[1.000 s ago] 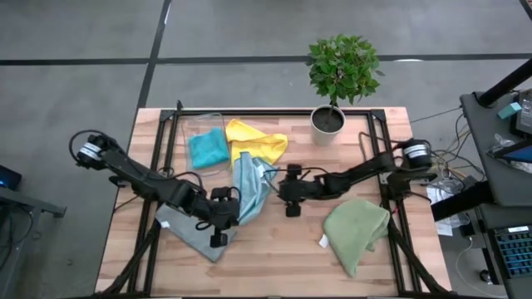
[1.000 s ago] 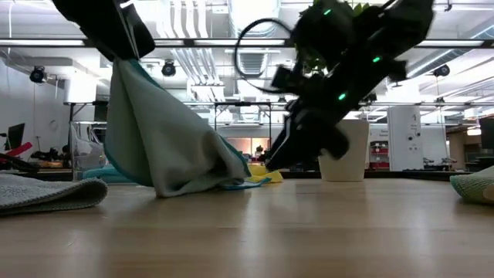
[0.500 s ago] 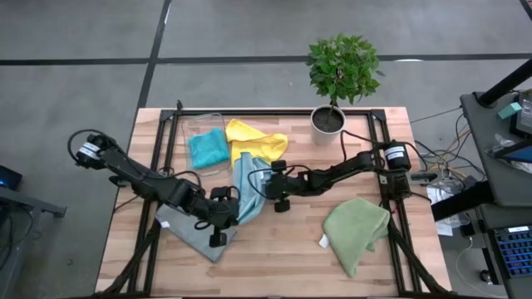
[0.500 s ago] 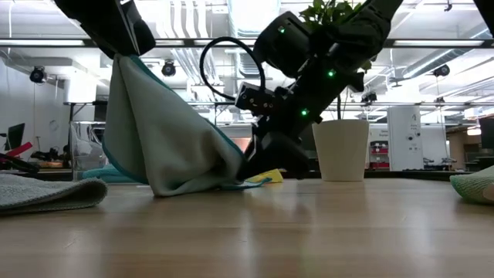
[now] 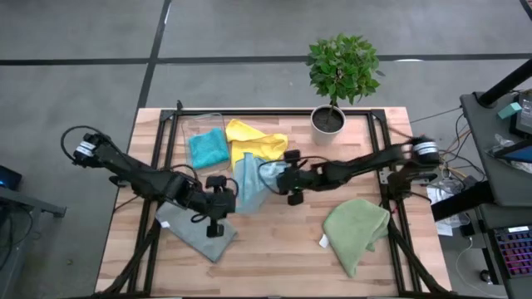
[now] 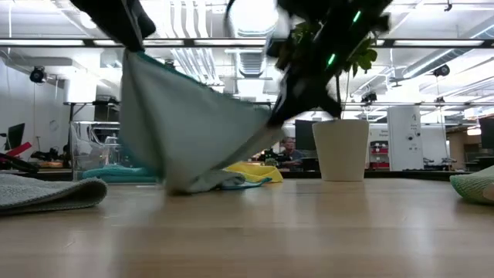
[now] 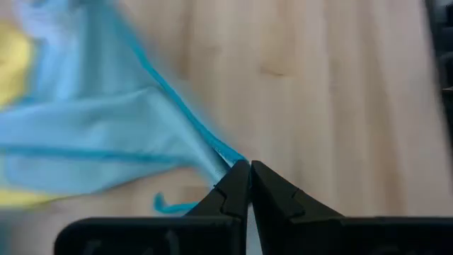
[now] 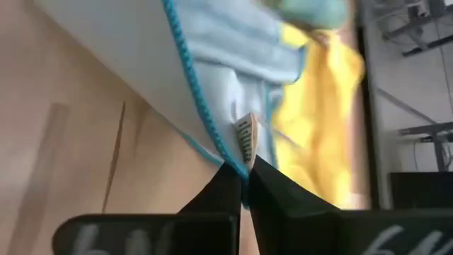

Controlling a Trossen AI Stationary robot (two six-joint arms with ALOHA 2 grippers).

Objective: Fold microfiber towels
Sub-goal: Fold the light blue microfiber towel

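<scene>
Closing on the light blue towel (image 5: 248, 181), the right claw (image 5: 283, 174) is now pinching its tagged edge, having just snapped together. The left claw (image 5: 223, 193) is clamping another corner, lifting it over the tabletop (image 5: 283, 232), ready for spreading.

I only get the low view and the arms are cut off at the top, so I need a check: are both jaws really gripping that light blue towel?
Observer: Yes. The left gripper is shut on the light blue towel's edge.
Operator: And the right one?
Observer: The right gripper is shut on its teal-stitched hem, beside the white tag.
Operator: What lies right behind it?
Observer: From above, the yellow towel, with one end of the blue one lying over it.
</scene>
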